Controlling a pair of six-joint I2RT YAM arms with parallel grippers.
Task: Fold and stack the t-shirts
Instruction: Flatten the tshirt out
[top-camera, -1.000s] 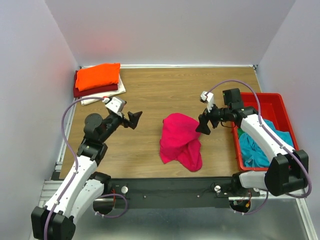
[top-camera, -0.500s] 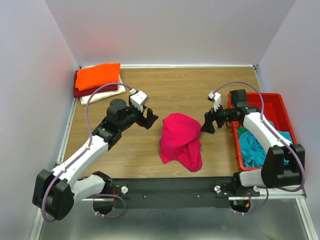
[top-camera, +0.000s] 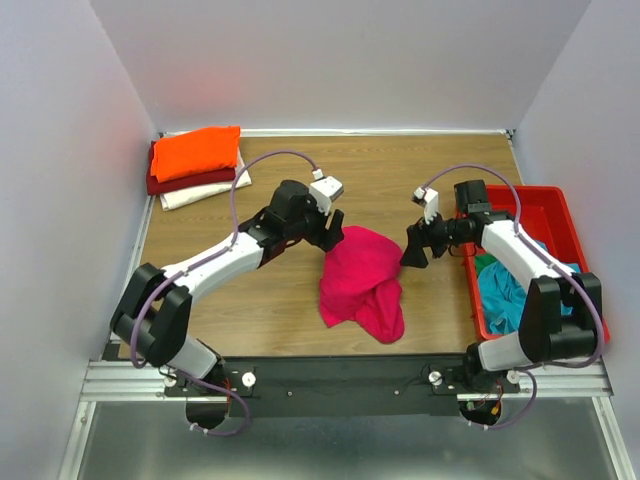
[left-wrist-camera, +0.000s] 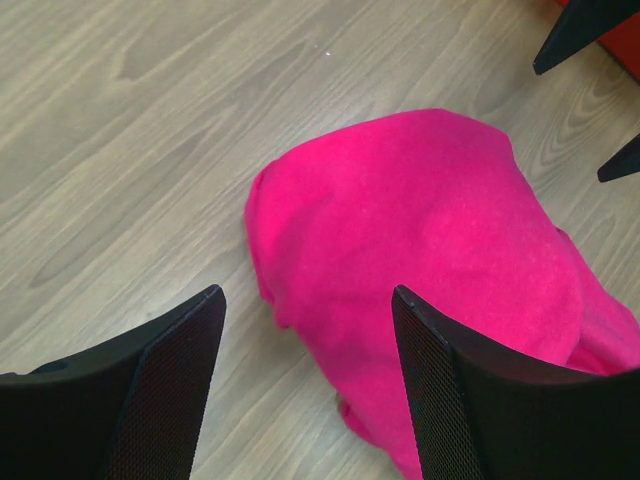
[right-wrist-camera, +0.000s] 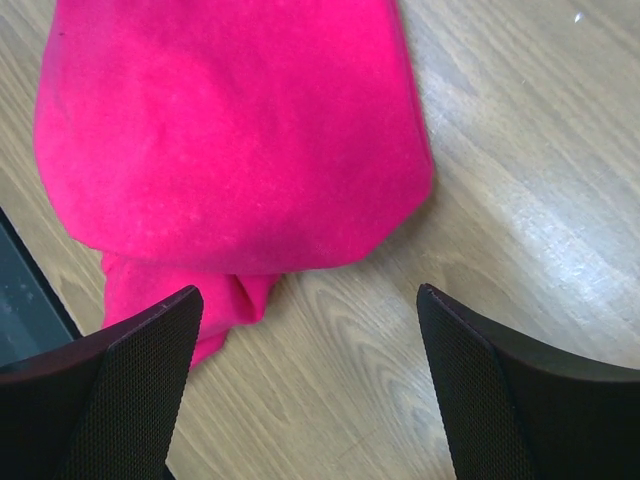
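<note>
A bright pink-red t-shirt (top-camera: 360, 280) lies crumpled in a heap in the middle of the table; it also shows in the left wrist view (left-wrist-camera: 420, 260) and the right wrist view (right-wrist-camera: 220, 140). My left gripper (top-camera: 333, 232) is open and empty just above the heap's far left edge. My right gripper (top-camera: 410, 250) is open and empty beside the heap's right edge, over bare wood. Folded orange (top-camera: 197, 150), dark red (top-camera: 160, 185) and cream (top-camera: 200, 192) shirts sit stacked at the far left corner. Teal (top-camera: 520, 295) and green (top-camera: 484, 265) shirts lie in the tray.
A red plastic tray (top-camera: 545, 215) stands at the table's right edge, close behind my right arm. Grey walls close in the left, far and right sides. A black rail runs along the near edge (top-camera: 340, 375).
My left arm has swung a little to the right, from left of the table's middle to the pink-red heap's edge. My right gripper has shifted slightly to the right of the heap.
</note>
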